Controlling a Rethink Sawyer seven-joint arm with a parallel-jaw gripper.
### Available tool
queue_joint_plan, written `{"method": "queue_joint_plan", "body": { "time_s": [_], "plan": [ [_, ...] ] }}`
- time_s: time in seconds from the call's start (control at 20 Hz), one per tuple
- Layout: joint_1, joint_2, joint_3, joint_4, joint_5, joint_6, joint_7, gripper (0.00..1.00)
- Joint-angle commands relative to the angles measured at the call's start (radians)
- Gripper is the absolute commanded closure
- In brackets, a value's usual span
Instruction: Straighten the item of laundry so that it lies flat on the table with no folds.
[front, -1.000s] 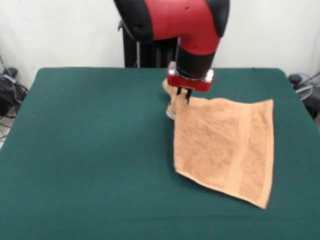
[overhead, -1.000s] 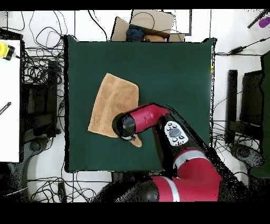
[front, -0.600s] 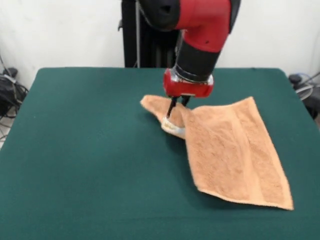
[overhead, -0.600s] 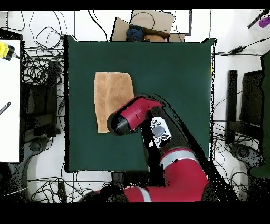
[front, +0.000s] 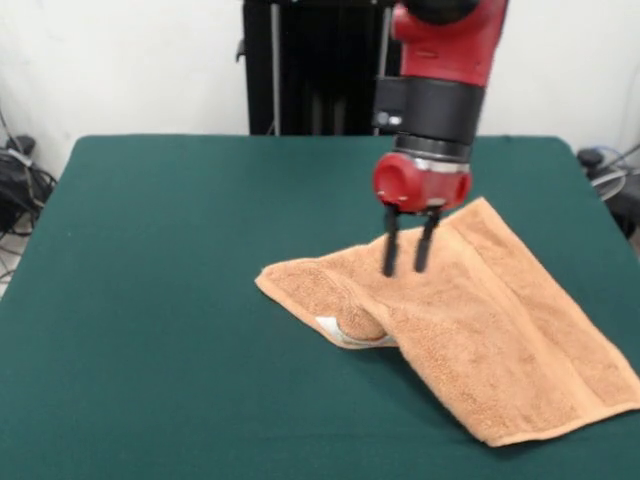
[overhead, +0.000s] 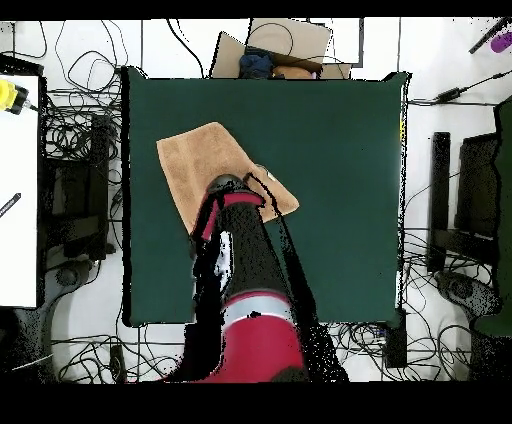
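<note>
1. The towel (front: 470, 330) lies on the green surface (front: 150, 300), in the right half of the front view. It runs at a slant from near the middle of the surface toward the near right corner.
2. Most of the towel lies spread out. Its left end is not flat: the cloth is rolled or folded under there, forming a raised hump with a shadow beneath it.
3. A small white tag (front: 335, 327) shows at the lower edge of that folded end.
4. A woven border band runs along the towel's right-hand long edge in the front view.
5. The tool (front: 405, 262) hangs from the red and black arm (front: 440, 70) directly above the towel's upper left part, pointing down at a tilt.
6. The tool's two dark fingers (front: 390, 245) stand apart with a clear gap between them, and nothing is held between them. Their tips do not touch the cloth.
7. In the overhead view the towel (overhead: 205, 165) sits in the upper left part of the surface (overhead: 330, 150), turned at an angle to the surface's edges. The arm (overhead: 235, 250) covers its lower middle portion, and one corner shows to the right of the arm.
</note>
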Motion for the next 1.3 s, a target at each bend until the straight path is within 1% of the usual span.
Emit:
{"method": "queue_joint_plan", "body": {
  "time_s": [0.05, 0.1, 0.2, 0.3, 0.45, 0.55, 0.6, 0.7, 0.75, 0.85, 0.9, 0.95, 1.0, 1.1, 1.2, 1.25, 1.3],
  "plan": [
    [0.300, 0.258, -0.633, -0.132, 0.447, -0.626, 0.095, 0.00],
    [0.304, 0.290, -0.660, -0.097, 0.536, -0.679, 0.048, 0.00],
    [0.251, 0.248, -0.571, -0.081, 0.479, -0.602, 0.066, 0.00],
    [0.170, 0.188, -0.449, -0.056, 0.422, -0.532, 0.063, 0.00],
    [0.059, 0.126, -0.293, -0.018, 0.376, -0.423, 0.088, 0.00],
    [-0.042, 0.078, -0.149, -0.011, 0.380, -0.297, 0.059, 0.00],
    [-0.121, 0.056, -0.030, -0.014, 0.388, -0.204, -0.005, 0.00],
    [-0.191, 0.080, 0.080, -0.073, 0.444, -0.095, -0.097, 0.00],
    [-0.191, 0.112, 0.082, -0.117, 0.492, -0.053, -0.102, 0.00],
    [-0.195, 0.214, 0.083, -0.226, 0.656, 0.192, -0.094, 0.00],
    [-0.210, 0.274, 0.107, -0.294, 0.729, 0.349, -0.097, 0.00],
    [-0.222, 0.322, 0.127, -0.355, 0.773, 0.456, -0.105, 0.00],
    [-0.227, 0.358, 0.141, -0.408, 0.804, 0.536, -0.119, 0.00],
    [-0.226, 0.389, 0.147, -0.463, 0.836, 0.618, -0.126, 0.00],
    [-0.233, 0.407, 0.157, -0.481, 0.845, 0.623, -0.129, 0.00],
    [-0.240, 0.416, 0.166, -0.479, 0.841, 0.602, -0.128, 0.00],
    [-0.251, 0.425, 0.177, -0.466, 0.827, 0.545, -0.136, 0.00]
  ]
}}
